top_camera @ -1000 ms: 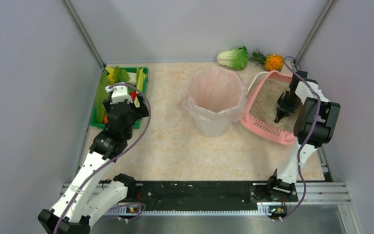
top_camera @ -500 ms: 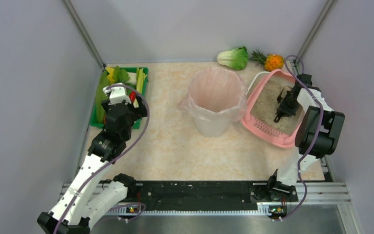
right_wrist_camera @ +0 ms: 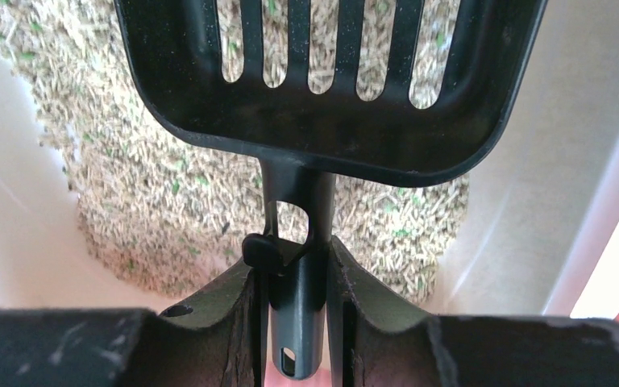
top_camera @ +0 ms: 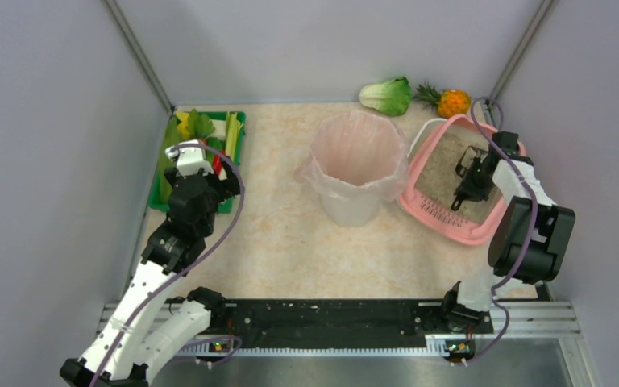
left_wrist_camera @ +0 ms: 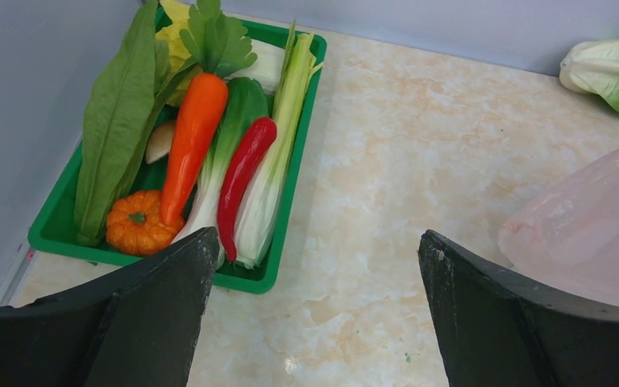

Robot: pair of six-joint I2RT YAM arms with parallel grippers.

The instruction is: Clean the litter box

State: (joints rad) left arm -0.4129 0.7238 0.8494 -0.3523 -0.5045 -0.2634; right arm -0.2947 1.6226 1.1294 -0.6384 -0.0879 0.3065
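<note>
Litter box [top_camera: 451, 230]: pink tray at the far right of the table [top_camera: 290, 242], just right of the lined bin [top_camera: 353, 208]; whether the two touch cannot be told.
Litter [right_wrist_camera: 129, 185]: beige pellets heaped in the tray, with its pale wall [right_wrist_camera: 524, 201] bare beside them.
Scoop [right_wrist_camera: 330, 121]: black and slotted, its head over the pellets; contact with them is unclear.
Right gripper [right_wrist_camera: 298, 266]: inside the tray's outline, fingers clenched on the scoop's handle.
Left gripper [left_wrist_camera: 316, 238]: fingers spread wide and holding nothing, above the table near the green vegetable tray [left_wrist_camera: 250, 280], well apart from the litter box.
Behind the box: a cabbage [top_camera: 387, 95] and a pineapple [top_camera: 450, 102] by the back wall.
Hard to see: the scoop head is cut off at the wrist view's top edge; the right arm covers part of the tray's right rim from above.
</note>
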